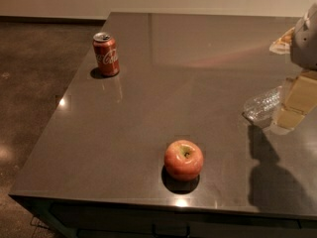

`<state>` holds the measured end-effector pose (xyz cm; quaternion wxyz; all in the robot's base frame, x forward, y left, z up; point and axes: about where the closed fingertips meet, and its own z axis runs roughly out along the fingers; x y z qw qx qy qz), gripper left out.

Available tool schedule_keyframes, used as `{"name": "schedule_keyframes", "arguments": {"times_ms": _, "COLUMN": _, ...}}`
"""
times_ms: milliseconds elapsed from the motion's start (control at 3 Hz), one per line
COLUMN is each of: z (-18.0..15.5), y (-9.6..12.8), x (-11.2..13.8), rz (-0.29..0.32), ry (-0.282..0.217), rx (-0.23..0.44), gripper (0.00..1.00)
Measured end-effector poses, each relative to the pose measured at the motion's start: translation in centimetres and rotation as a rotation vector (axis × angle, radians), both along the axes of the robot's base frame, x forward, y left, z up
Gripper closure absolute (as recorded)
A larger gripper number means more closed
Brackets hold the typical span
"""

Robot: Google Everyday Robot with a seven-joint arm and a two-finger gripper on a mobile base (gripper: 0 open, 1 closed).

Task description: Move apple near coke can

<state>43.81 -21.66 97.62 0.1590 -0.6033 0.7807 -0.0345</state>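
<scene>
Right now the apple (184, 159) sits by itself near the front edge of the dark grey table (198, 63), roughly midway along that edge, with its stem dimple and yellowish patch facing up. It casts a round shadow just in front of itself. Nothing touches it.

The coke can (106, 54) stands upright close to the table's left edge, towards the far corner, with its silver top showing. It is well apart from the apple, with a wide stretch of bare tabletop between the two.

The gripper (295, 108) is at the far right side of the view, well above the table and partly cut off by the frame. Its pale tan parts hang below the whitish arm (307, 38). Whether it is open or closed cannot be told from this angle. A clear plastic bottle (261, 105) lies on its side just beside the gripper, to its left; whether the two touch is unclear. The gripper is well away from both the apple and the coke can.
</scene>
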Motion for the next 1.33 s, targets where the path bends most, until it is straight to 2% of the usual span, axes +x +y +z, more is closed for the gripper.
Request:
{"name": "schedule_keyframes", "arguments": {"times_ms": 333, "z": 0.0, "y": 0.0, "x": 0.0, "rz": 0.000, "ry": 0.000, "rx": 0.000, "gripper": 0.00}}
{"name": "schedule_keyframes", "arguments": {"times_ms": 667, "z": -0.6, "y": 1.1, "x": -0.3, "rz": 0.042, "ry": 0.002, "rx": 0.019, "gripper": 0.00}}
{"name": "schedule_keyframes", "arguments": {"times_ms": 1333, "z": -3.6, "y": 4.7, "x": -2.9, "rz": 0.184, "ry": 0.012, "rx": 0.085, "gripper": 0.00}}
